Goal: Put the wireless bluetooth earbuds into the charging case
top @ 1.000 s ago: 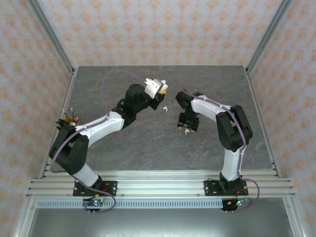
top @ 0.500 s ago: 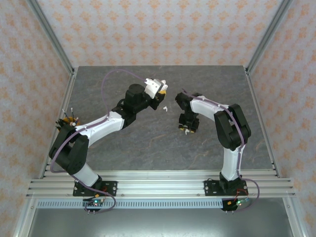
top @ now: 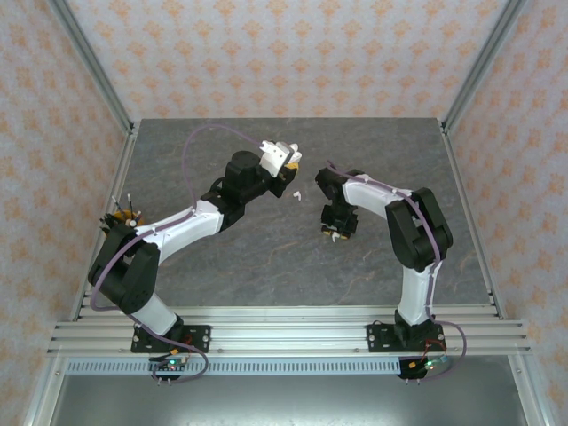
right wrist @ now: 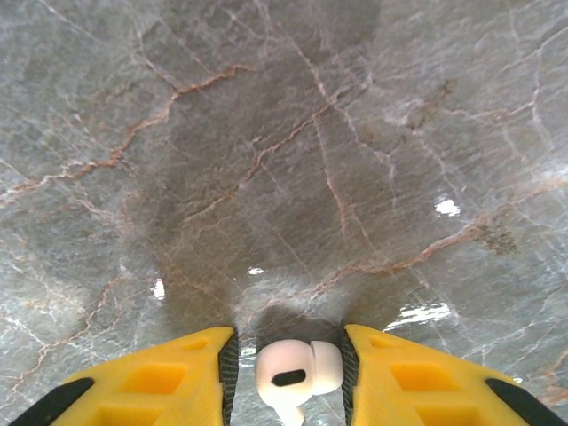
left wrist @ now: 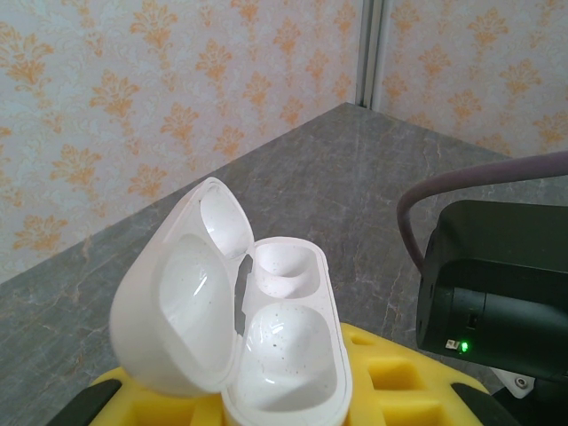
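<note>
My left gripper [top: 284, 160] is shut on the white charging case [left wrist: 288, 355] and holds it up above the table with its lid [left wrist: 177, 302] swung open. Both wells of the case are empty. My right gripper [right wrist: 289, 371] is down at the table with one white earbud [right wrist: 297, 368] between its yellow fingers [right wrist: 169, 382]. The right pad touches the earbud and a thin gap remains at the left pad. A second white earbud [top: 297, 193] lies on the table between the two grippers.
The grey marble table [top: 266, 257] is bounded by aluminium posts and patterned walls. The right arm's black wrist [left wrist: 506, 284] sits close to the held case.
The right gripper's jaws have narrowed around the white earbud on the table. The left arm has held still with the case.
</note>
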